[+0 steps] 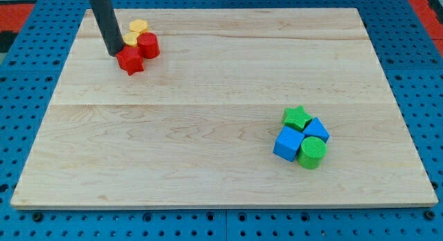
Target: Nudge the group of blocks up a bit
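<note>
My tip (115,52) rests on the wooden board (208,116) at the view's top left, touching the left side of a red star block (130,61). A red cylinder (148,45) sits just right of the star. A yellow block (139,26) and a second yellow block (131,39), partly hidden behind the rod, lie just above them. At the view's lower right is a tight group: a green star (297,118), a blue block (317,129), a blue cube (288,144) and a green cylinder (312,152).
The board lies on a blue perforated table (41,12). The board's edges are near the top-left cluster and below the lower-right group.
</note>
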`<state>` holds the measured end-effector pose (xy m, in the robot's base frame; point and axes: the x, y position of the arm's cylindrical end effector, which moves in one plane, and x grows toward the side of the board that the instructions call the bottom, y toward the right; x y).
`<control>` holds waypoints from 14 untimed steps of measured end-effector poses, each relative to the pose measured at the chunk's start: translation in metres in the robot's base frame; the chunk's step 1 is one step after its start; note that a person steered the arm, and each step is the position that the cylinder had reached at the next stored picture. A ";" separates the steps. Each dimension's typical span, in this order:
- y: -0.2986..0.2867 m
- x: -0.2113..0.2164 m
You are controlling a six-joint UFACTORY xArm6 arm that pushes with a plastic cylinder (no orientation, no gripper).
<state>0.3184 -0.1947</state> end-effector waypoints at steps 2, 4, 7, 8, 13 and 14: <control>-0.082 0.009; -0.005 0.069; 0.281 0.047; 0.372 0.064; 0.358 0.255; 0.348 0.238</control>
<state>0.5566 0.1534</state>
